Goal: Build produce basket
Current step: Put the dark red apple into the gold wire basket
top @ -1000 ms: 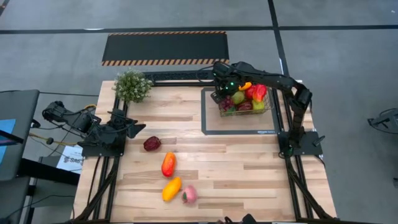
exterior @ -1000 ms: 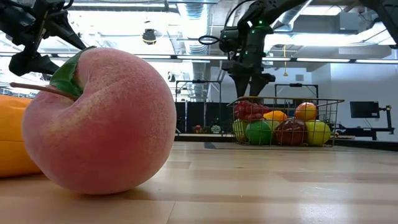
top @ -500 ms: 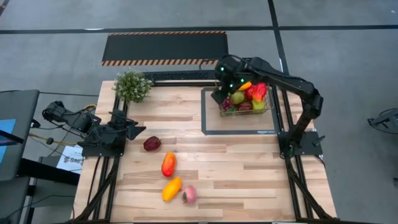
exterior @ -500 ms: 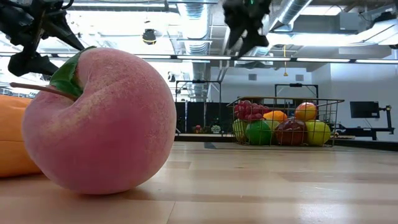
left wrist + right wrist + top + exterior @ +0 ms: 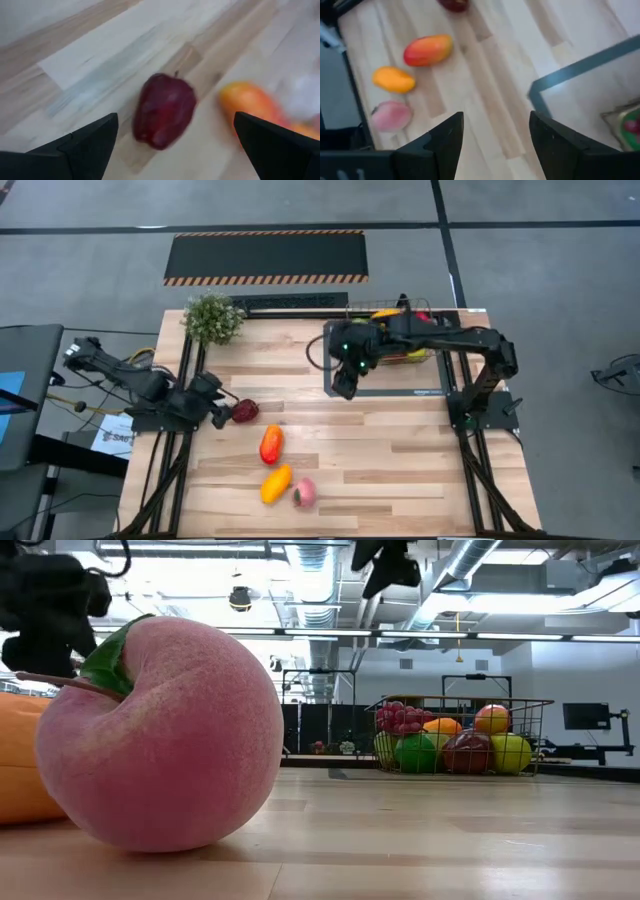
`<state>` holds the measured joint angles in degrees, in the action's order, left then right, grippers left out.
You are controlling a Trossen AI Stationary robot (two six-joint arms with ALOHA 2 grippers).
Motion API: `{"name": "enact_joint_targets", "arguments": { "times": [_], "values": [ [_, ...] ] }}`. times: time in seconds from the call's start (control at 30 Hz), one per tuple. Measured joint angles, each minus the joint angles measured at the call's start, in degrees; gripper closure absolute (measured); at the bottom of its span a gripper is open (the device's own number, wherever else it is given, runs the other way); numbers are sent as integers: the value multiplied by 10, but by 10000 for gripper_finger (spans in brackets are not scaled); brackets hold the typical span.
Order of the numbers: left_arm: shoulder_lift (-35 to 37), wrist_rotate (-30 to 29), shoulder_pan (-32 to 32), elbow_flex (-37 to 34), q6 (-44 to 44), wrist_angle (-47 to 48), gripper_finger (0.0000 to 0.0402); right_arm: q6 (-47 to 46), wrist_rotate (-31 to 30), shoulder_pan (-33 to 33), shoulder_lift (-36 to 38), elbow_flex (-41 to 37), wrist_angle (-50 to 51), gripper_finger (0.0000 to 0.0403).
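The wire basket (image 5: pixel 462 700) stands on the grey-framed mat (image 5: pixel 385 392) at the far right, filled with produce (image 5: pixel 415 752). A dark red piece (image 5: pixel 245 411), a red-orange mango (image 5: pixel 270 443), an orange mango (image 5: pixel 276 482) and a pink peach (image 5: pixel 304 493) lie on the bare wood at the left. My left gripper (image 5: pixel 225 412) is open, tipped down beside the dark red piece (image 5: pixel 164 110), which lies ahead of its spread fingers. My right gripper (image 5: pixel 342 388) hangs open high over the mat's left edge, holding nothing.
A potted plant (image 5: pixel 212 318) stands at the far left corner. A black striped floor mat (image 5: pixel 265 257) lies beyond the table. Bare wood stretches between the loose fruits and the grey mat (image 5: pixel 570 75).
My right gripper has risen from over the basket and swung toward the table's left and near side, to the mat's left edge, holding nothing. My left gripper has dipped and turned toward the dark red piece. No fruit has moved.
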<state>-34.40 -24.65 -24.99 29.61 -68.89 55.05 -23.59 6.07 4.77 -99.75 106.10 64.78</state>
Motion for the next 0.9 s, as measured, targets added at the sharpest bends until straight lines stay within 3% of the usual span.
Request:
{"name": "enact_joint_targets", "arguments": {
  "times": [0.17, 0.33, 0.6, 0.9],
  "values": [
    [-109, 54, -9, 0, 71, -9, 17, -16, -8, -37, 1, -12, -14, 158],
    [-191, 31, -12, 0, 83, -21, 17, -44, -22, -56, 1, -17, -14, 158],
    [-270, 64, 11, 0, 210, -142, 17, -45, -32, -71, 1, -17, -19, 158],
    [-387, 94, 53, 0, 238, -269, 17, -45, -34, -75, 1, -17, -19, 158]
  ]
}}
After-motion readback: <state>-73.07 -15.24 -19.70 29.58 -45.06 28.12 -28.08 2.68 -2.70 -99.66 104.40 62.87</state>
